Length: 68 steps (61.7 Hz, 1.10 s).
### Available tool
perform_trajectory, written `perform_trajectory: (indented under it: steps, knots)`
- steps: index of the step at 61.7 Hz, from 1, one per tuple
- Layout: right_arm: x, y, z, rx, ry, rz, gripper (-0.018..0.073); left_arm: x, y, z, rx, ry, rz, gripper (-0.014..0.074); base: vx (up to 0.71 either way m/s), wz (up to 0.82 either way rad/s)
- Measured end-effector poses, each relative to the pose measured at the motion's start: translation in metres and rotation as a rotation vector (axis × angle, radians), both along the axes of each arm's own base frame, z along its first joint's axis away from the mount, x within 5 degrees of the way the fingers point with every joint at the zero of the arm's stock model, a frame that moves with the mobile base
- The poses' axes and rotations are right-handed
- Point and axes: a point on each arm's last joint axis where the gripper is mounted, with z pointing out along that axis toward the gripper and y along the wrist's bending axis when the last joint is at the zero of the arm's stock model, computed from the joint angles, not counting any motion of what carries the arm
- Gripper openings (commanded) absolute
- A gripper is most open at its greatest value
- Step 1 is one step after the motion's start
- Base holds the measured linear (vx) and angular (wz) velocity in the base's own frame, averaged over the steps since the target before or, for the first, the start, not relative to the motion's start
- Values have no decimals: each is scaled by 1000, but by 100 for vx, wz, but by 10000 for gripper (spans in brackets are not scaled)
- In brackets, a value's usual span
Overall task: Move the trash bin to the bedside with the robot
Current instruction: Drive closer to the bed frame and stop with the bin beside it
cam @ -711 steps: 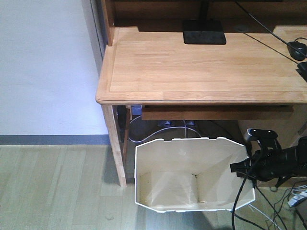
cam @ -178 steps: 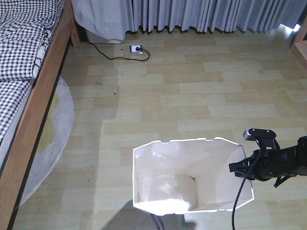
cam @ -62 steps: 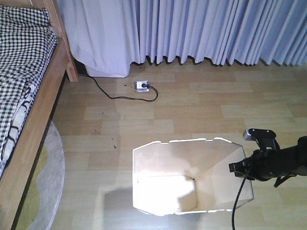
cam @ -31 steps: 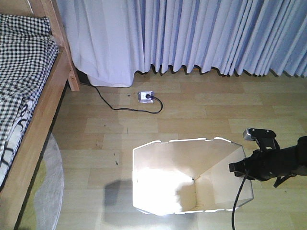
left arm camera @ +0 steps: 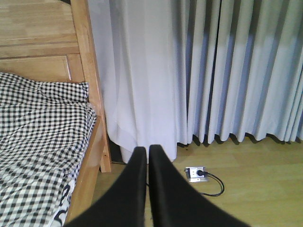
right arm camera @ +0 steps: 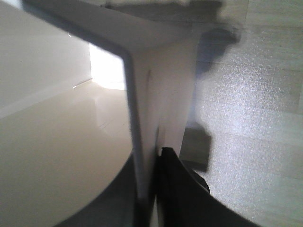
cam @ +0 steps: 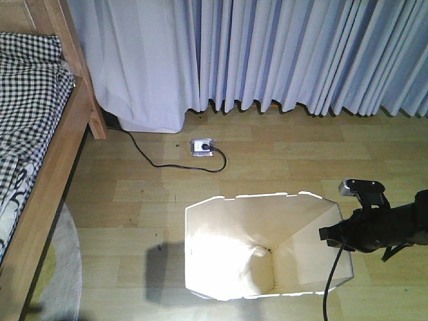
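The bin (cam: 224,251) is upright and open-topped, held above the wooden floor (cam: 294,167), to the right of the bed (cam: 57,174) and apart from it, with a strip of bare floor between them. The right gripper (cam: 332,235) is at the bin wall farthest from the bed. In the right wrist view its jaws are clamped on that thin wall (right arm camera: 161,94), one dark finger (right arm camera: 177,189) outside and one inside. The left gripper (left arm camera: 147,151) is pressed closed with nothing in it, pointing at the hem of the curtain. Beyond the foot of the bed hangs a pale curtain (cam: 301,53), and at its hem lies a white socket (cam: 202,145) with a black cable (cam: 164,162) running back toward the bed. A grey rug (cam: 63,267) lies beside the bed frame.
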Motion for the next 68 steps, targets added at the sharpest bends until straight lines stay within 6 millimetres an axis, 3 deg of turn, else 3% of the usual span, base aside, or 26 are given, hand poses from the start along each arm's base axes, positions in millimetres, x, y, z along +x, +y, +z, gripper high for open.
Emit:
perform_trajectory:
  steps: [68]
  knots:
    - [0, 0, 0, 0, 0, 0, -5, 0, 0, 0, 0, 1, 0, -6, 16, 3]
